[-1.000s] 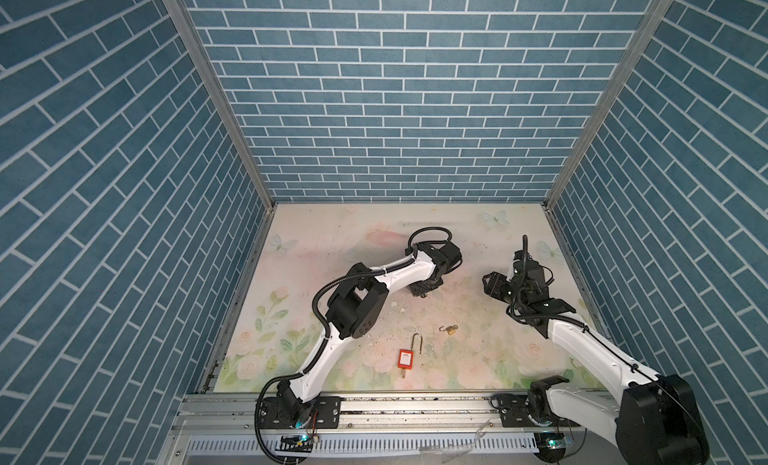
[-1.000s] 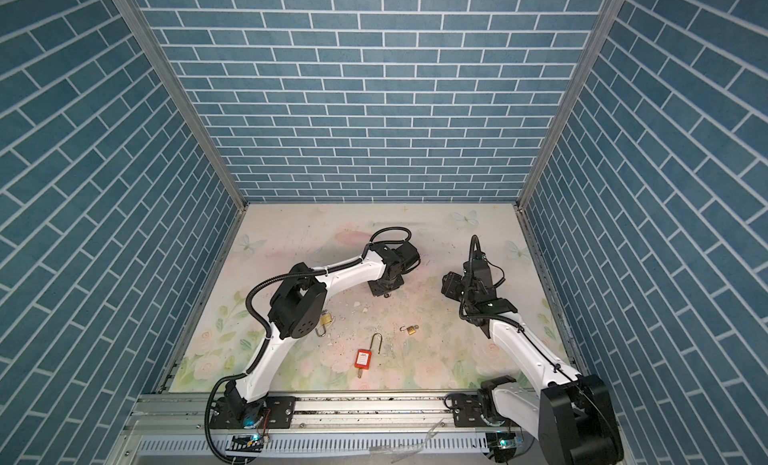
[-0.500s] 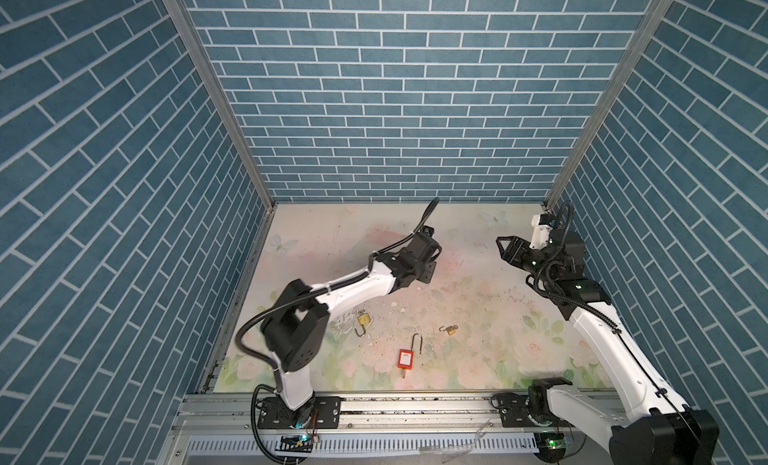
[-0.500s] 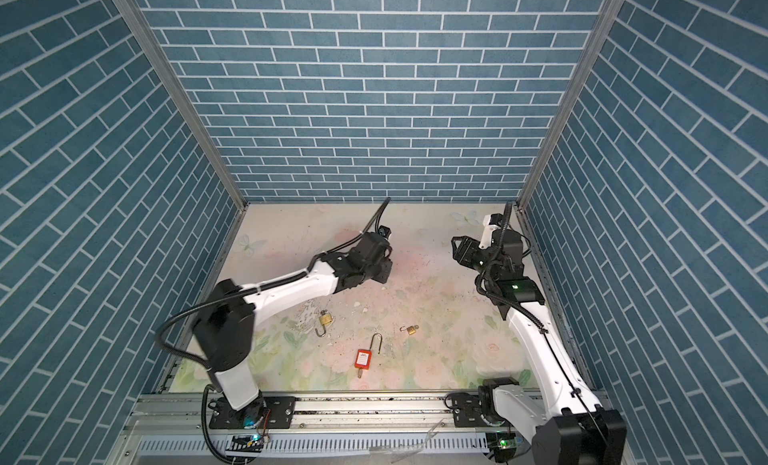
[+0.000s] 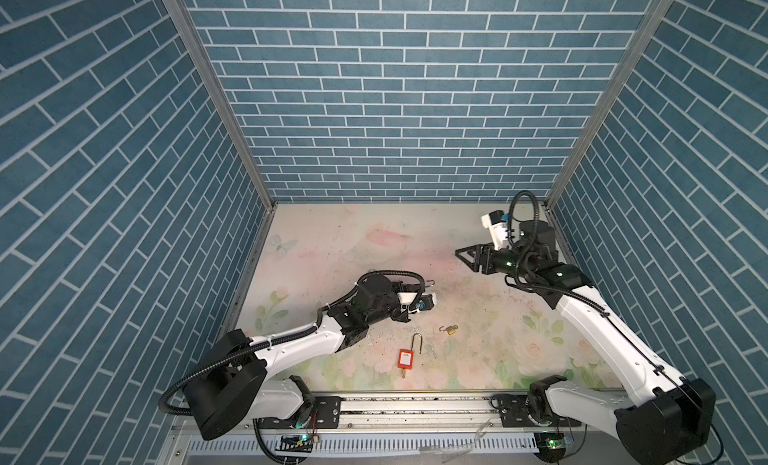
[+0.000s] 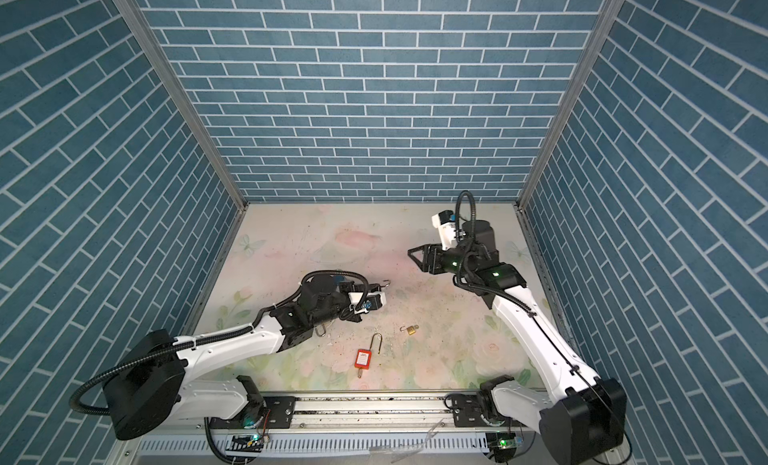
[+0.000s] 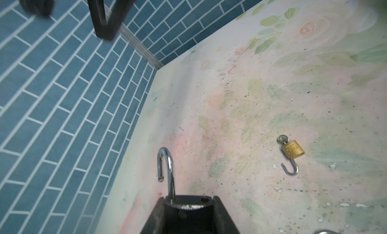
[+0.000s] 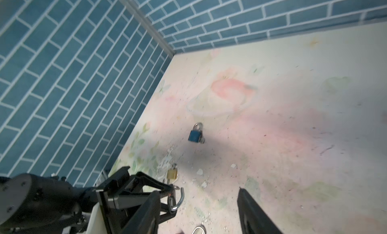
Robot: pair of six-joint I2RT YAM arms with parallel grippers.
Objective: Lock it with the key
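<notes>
Padlock [image 7: 186, 207] with open shackle [image 7: 167, 170] is pinched between the jaws of the left gripper [image 7: 187, 201]. Right gripper [image 5: 466, 259] is held with jaws spread. A brass padlock [image 7: 292, 152] with key [image 7: 281, 138] inserted is seen ahead of the left jaws, apart.

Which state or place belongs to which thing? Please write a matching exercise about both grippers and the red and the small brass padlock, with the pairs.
1. red padlock
2. small brass padlock
3. left gripper
4. right gripper

a. open, holding nothing
b. on the table, nearest the front rail
c. shut on a dark padlock
d. on the table, right of the red one

Pairs: 1-b, 2-d, 3-c, 4-a
</notes>
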